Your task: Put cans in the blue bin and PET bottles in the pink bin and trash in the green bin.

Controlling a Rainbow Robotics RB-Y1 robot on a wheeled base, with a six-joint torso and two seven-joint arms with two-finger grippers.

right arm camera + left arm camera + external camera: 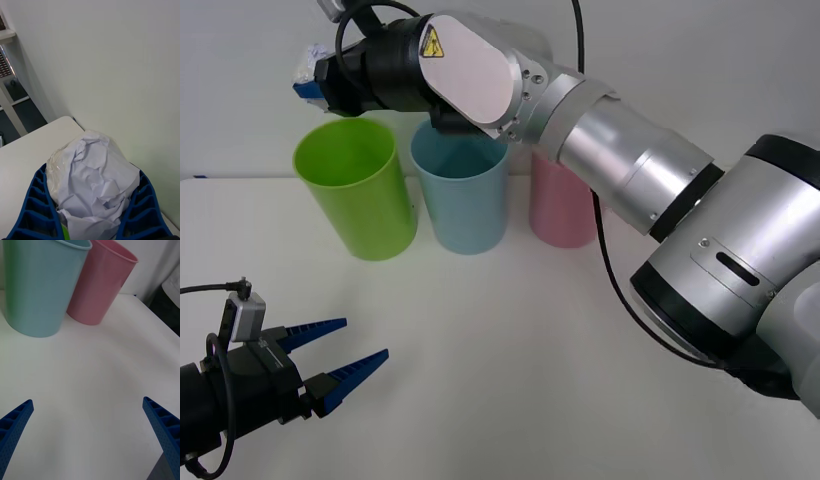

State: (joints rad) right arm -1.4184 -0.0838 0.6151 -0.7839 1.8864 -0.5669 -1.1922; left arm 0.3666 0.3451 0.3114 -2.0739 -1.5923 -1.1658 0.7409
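Three bins stand in a row at the back of the table: the green bin on the left, the blue bin in the middle, the pink bin on the right. My right gripper hangs just above the green bin's left rim, shut on the trash, a crumpled whitish ball of paper and film held between its blue fingers. My left gripper rests open low at the front left of the table. The blue bin and pink bin stand ahead of it.
My right arm reaches across above the blue and pink bins, hiding part of them. The white tabletop spreads between the bins and my left gripper. A white wall rises behind the bins.
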